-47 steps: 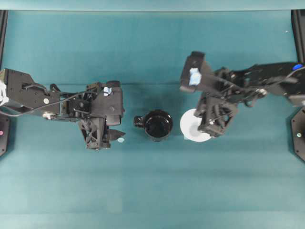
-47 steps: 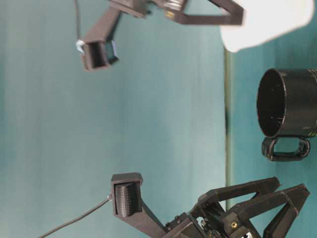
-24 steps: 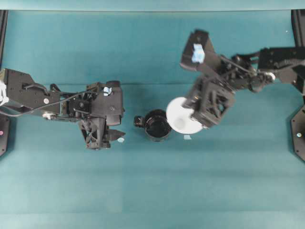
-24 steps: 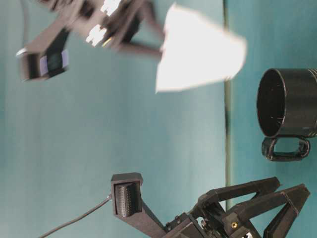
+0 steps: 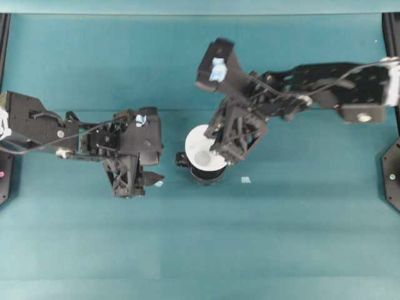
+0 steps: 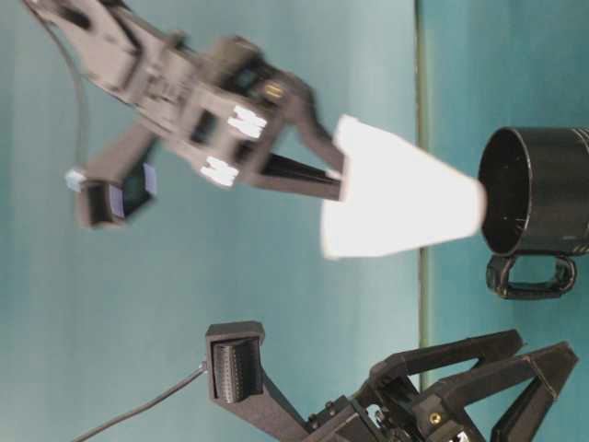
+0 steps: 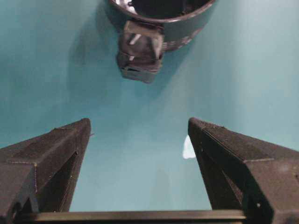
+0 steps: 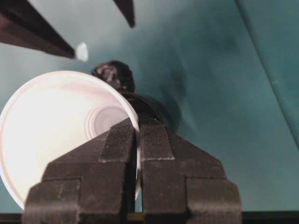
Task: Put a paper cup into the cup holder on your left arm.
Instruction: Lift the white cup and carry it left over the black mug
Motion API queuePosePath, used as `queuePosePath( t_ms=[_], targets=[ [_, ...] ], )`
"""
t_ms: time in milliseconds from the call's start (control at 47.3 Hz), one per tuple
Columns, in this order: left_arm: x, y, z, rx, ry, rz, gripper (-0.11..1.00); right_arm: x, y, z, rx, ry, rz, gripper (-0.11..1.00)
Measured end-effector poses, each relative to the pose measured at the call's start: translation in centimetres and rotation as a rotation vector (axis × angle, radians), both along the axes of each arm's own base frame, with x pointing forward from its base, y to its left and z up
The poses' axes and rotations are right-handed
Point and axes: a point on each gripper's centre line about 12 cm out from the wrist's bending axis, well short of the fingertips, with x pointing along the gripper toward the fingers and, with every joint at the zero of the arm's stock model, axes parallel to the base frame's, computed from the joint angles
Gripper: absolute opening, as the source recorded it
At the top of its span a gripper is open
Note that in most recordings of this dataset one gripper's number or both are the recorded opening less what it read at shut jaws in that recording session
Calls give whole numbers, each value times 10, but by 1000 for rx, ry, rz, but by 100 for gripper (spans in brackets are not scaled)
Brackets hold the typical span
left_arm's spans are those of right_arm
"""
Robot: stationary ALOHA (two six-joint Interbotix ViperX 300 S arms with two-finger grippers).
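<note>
right pincer point(image 8: 135, 140): clenched on the rim wall of the plain white paper cup point(image 5: 205, 147), one finger inside and one outside, so the cup hangs mouth-up and free to drop in
white cup: up off the teal worktop point(image 5: 281, 237), base just above the mouth of the glossy black mug-like cup holder point(image 6: 538, 191), not seated yet by the look of it
cup contents: nothing in it
holder contents: looks hollow, nothing visible inside
left pincer point(image 7: 140, 140): released, spread wide, grasping nothing, parked just beside the holder's handle
next: i'd guess lower it straight in
</note>
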Motion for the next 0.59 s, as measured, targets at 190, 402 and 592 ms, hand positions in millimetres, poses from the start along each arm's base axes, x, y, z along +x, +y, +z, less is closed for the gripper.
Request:
queuePosePath(
  t_ms=[190, 402, 592],
  targets=[
    [0, -2, 0, -2, 1, -2, 90, 1, 1, -6, -29, 17, 23, -2],
    [0, -2, 0, 1, 2, -7, 90, 3, 3, -15, -30, 41, 34, -2],
    [0, -2, -1, 0, 3, -6, 90, 5, 7, -24, -28, 57, 45, -2]
  ],
)
